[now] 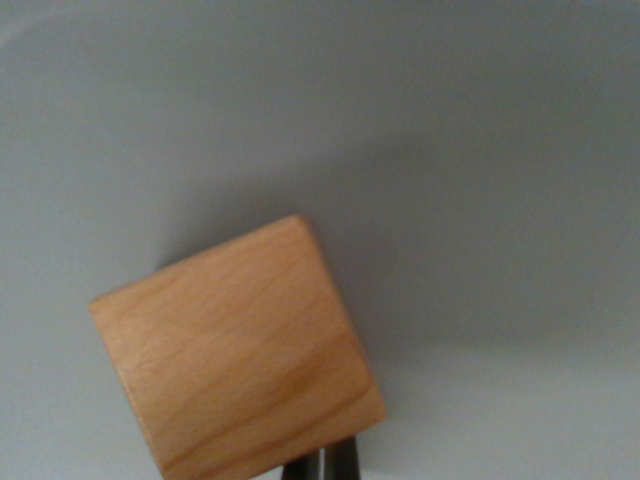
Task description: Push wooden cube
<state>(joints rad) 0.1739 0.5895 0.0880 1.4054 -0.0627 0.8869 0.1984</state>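
Note:
A light wooden cube with visible grain fills the lower left of the wrist view, turned at an angle on a pale grey surface. My gripper shows only as two dark fingertips at the bottom edge, pressed close together with a thin slit between them. They sit right against the cube's lower right corner, and nothing is held between them. The rest of the gripper is out of frame.
The pale grey surface stretches above and to the wrist view's right of the cube. A broad soft shadow lies across its upper right part.

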